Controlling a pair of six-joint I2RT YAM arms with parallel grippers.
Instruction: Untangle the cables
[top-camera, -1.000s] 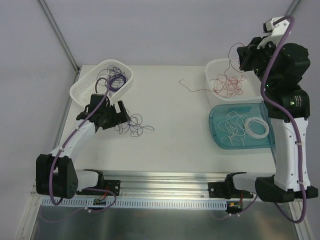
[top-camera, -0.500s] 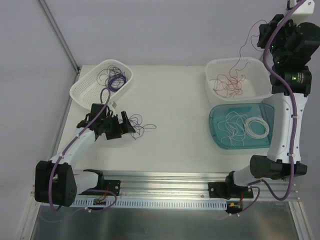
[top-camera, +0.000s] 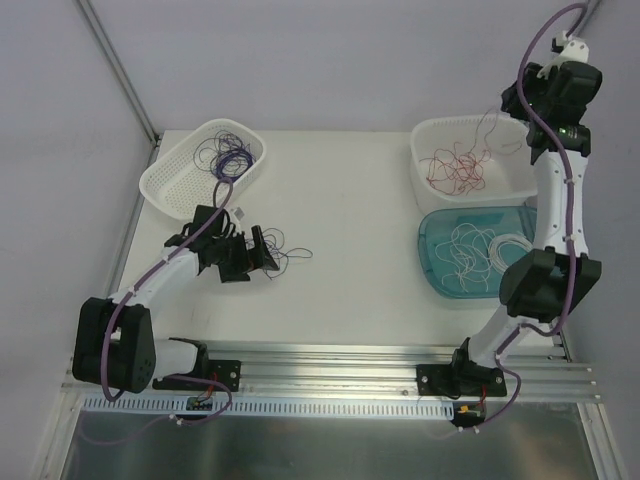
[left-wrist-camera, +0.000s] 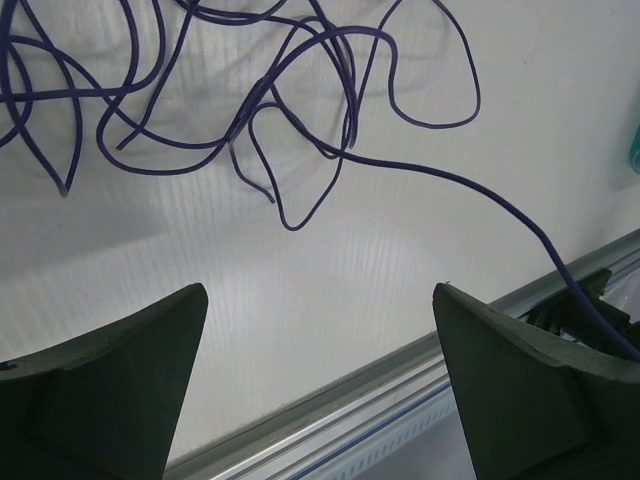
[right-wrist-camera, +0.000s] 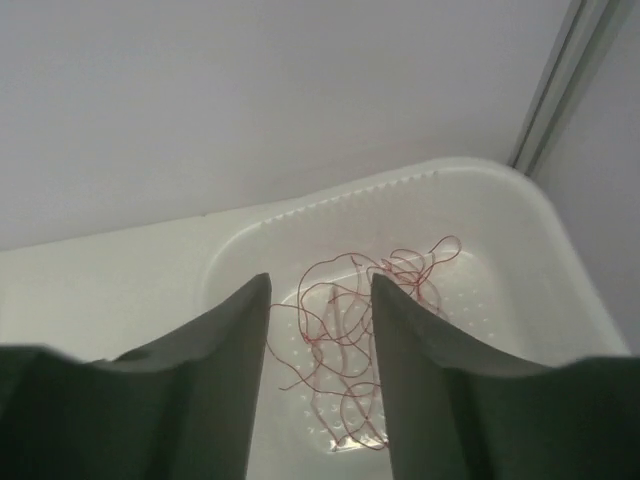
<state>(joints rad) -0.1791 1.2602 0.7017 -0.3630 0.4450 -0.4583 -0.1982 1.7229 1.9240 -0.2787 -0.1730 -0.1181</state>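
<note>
Hovering low near left edge: left gripper (left-wrist-camera: 320, 290), jaws wide apart, nothing held, over loose purple cables (top-camera: 278, 252) on counter. More purple in mesh basket (top-camera: 160, 180), far-left corner. Right gripper (right-wrist-camera: 320, 280) raised over far-right corner, jaws narrowly apart, nothing seen between them. Red cables (right-wrist-camera: 345, 320) in white tub (right-wrist-camera: 500, 200) below. White cables (top-camera: 480, 250) in teal tray (top-camera: 435, 272), right edge.

Robotics lab bench, white table (top-camera: 350, 295), aluminium mounting rail (top-camera: 330, 362), plain grey enclosure walls (top-camera: 300, 60).

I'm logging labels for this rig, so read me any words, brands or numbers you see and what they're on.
No readable text in any view.
The white basket, the white bin and the blue tray show no lettering.
The circuit boards by the near rail are too small to read.
</note>
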